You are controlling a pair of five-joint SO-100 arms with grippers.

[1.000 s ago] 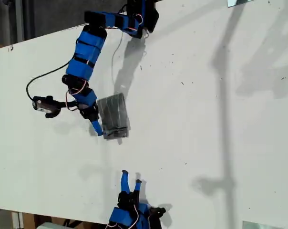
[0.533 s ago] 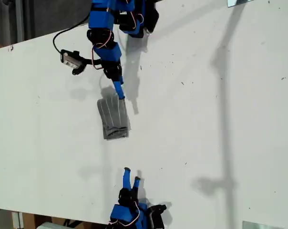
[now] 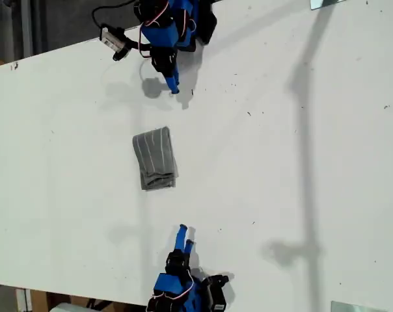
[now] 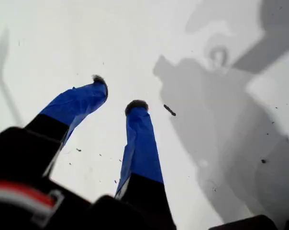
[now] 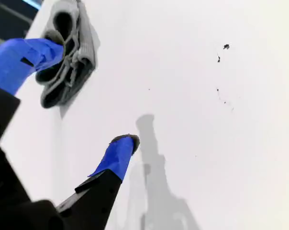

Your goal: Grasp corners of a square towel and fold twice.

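The towel [image 3: 155, 159] lies folded into a small grey striped rectangle on the white table [image 3: 281, 162], with nothing touching it. In the second wrist view its layered end [image 5: 68, 52] faces the camera. My first gripper [image 3: 174, 86] hangs near the table's top edge in the exterior view, well away from the towel. Its jaws [image 4: 116, 93] stand slightly apart and hold nothing. Near the bottom edge of the exterior view, my second gripper [image 3: 186, 236] points at the towel. It is open [image 5: 93, 94] and empty. The towel's corners are tucked into the folds.
Small dark specks [image 4: 169, 110] dot the table by my first gripper. A loose black cable [image 3: 115, 13] and a camera module [image 3: 115, 40] hang off the first arm. Long shadows cross the exterior view's right half.
My first gripper left the towel's side and drew back to the top of the exterior view. The towel stays folded in place. My second gripper shifted slightly toward the towel.
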